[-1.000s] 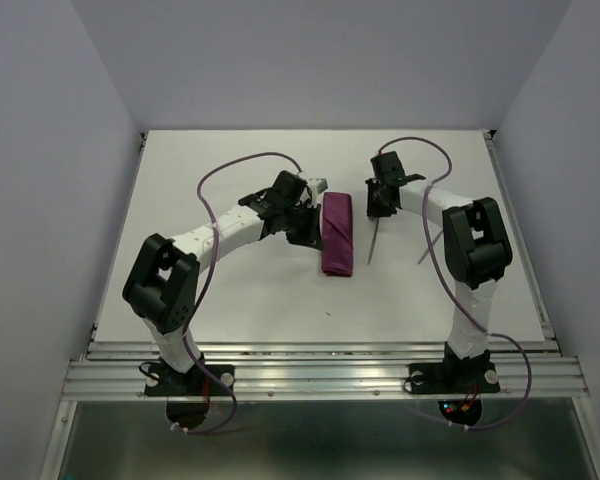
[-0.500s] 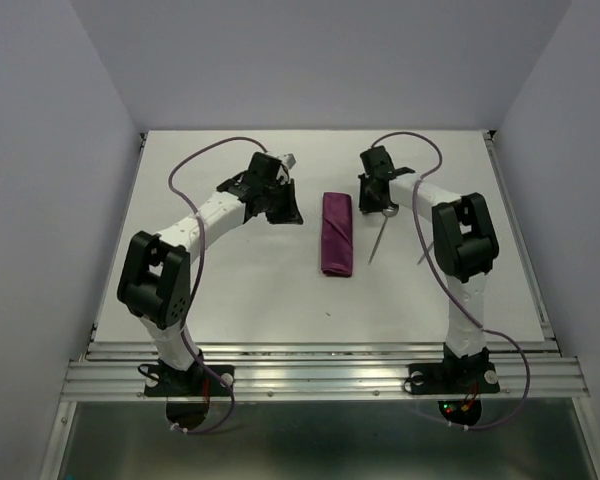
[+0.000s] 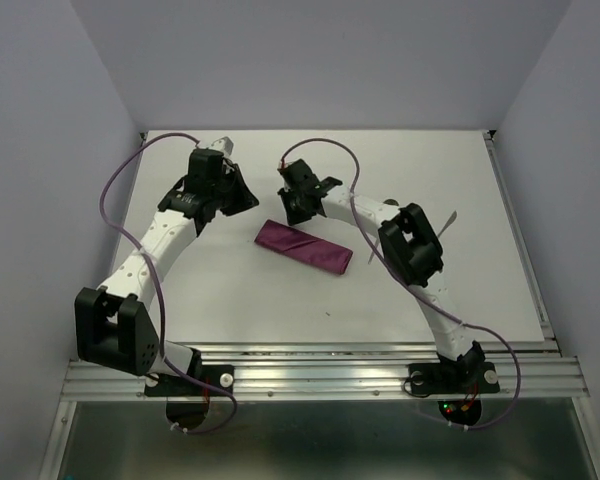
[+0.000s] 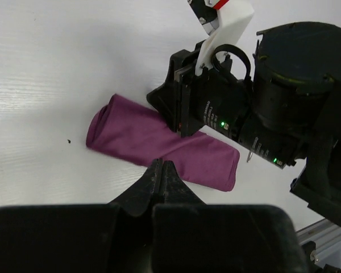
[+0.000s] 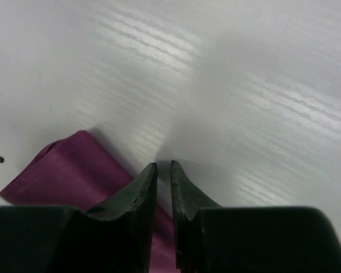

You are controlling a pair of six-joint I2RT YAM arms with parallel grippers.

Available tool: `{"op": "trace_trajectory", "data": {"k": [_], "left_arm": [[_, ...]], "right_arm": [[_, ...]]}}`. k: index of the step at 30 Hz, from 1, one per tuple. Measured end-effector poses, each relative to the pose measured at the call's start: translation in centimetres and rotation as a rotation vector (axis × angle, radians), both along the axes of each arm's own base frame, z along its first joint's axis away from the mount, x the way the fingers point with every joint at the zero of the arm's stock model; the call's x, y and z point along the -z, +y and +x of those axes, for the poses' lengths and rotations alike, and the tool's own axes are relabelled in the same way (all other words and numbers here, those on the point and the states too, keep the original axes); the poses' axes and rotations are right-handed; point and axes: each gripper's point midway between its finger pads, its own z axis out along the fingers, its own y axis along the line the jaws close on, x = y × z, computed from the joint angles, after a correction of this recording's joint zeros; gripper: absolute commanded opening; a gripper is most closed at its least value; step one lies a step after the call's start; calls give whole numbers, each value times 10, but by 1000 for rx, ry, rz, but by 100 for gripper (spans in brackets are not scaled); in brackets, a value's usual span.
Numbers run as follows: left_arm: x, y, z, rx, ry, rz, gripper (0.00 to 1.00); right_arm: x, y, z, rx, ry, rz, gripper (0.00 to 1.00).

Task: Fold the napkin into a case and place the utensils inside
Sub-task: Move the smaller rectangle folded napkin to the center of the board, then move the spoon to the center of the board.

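The plum-purple case (image 3: 305, 247) lies flat and slanted on the white table, its left end farther back. It also shows in the left wrist view (image 4: 159, 145) and the right wrist view (image 5: 57, 168). My right gripper (image 3: 294, 207) is just above its far edge, jaws almost together with nothing between them (image 5: 163, 166). My left gripper (image 3: 242, 196) is shut and empty (image 4: 161, 165), off the case's far left. Of the utensils, only a silver tip (image 3: 449, 221) shows beside the right arm, and a thin sliver (image 4: 249, 156) by the case's right end.
The right arm (image 3: 400, 235) stretches across the table over the utensil area. The right wrist's black body (image 4: 227, 102) stands just behind the case in the left wrist view. Grey walls enclose the table on three sides.
The case has turned from lengthwise to slanted and shifted left. Both grippers have swung left; the left one has backed away from the case, and the right arm now covers the utensils.
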Motion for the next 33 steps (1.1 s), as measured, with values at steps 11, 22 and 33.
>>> {"op": "trace_trajectory", "data": {"k": [11, 22, 33], "left_arm": [[24, 0, -11, 18, 59, 3, 0], [25, -5, -13, 45, 59, -12, 0], [22, -11, -15, 72, 58, -38, 0]], "right_arm": [[-51, -98, 19, 201, -106, -95, 43], [-22, -276, -30, 553, 61, -197, 59], [9, -263, -103, 466, 192, -247, 35]]}}
